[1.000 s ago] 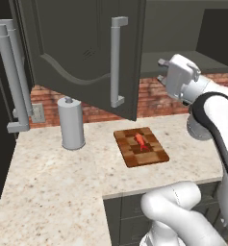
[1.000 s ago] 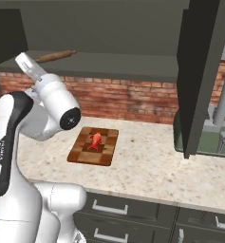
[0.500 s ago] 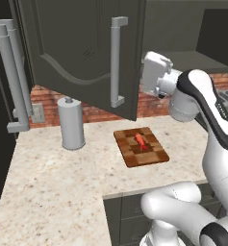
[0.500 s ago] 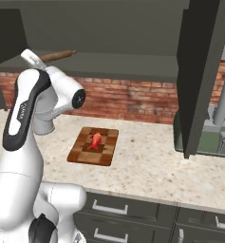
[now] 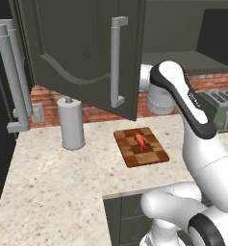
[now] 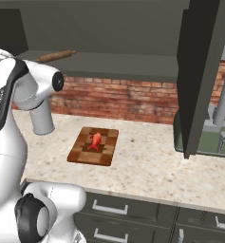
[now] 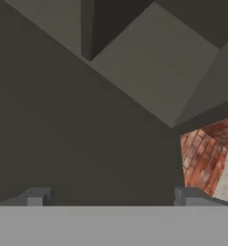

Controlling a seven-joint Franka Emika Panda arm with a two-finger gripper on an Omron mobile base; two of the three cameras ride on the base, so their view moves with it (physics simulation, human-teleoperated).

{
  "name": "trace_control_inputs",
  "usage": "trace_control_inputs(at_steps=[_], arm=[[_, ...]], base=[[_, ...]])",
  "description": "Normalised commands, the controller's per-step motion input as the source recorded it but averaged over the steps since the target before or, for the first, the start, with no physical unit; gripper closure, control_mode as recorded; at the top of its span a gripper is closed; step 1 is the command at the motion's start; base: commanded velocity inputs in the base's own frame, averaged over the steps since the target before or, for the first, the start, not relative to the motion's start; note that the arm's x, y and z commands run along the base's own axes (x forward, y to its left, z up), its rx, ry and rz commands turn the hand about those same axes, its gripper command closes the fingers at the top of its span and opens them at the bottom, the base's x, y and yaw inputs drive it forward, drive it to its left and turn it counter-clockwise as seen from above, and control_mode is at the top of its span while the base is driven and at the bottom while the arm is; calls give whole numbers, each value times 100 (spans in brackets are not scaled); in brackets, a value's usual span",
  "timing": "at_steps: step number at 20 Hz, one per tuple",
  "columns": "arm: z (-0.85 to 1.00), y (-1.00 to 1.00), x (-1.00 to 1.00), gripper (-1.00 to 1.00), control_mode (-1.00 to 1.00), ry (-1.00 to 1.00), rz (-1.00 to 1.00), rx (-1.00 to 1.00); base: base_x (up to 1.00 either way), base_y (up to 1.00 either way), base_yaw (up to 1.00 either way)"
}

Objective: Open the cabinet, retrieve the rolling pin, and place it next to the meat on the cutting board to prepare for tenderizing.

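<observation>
The cabinet (image 6: 199,76) already stands open, both doors swung out: one fills the upper left of the left base view, the other hangs at the right of the right base view; but the left door is only partly open and still has to be pushed wider. The rolling pin (image 6: 56,56) lies untouched on the cabinet shelf, in the upper left of the right base view, near the shelf's back. The gripper (image 7: 110,196) is empty, its two fingertips standing far apart at the bottom of the hand view, facing the inner face of the left cabinet door. The meat (image 6: 96,140) rests on the cutting board (image 6: 80,155), low and left of centre in the right base view; the board has free room beside it. I judge that pushing the door wider, reaching, grasping, carrying and placing are all left.
</observation>
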Motion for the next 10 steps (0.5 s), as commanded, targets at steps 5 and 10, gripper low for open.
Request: trace_control_inputs(at_steps=[5,10], arm=[[0,100,-51,-100,-100,-8,14,-13],[0,100,-40,-100,-100,-7,13,-13]], base=[[0,0,0],[0,0,0]])
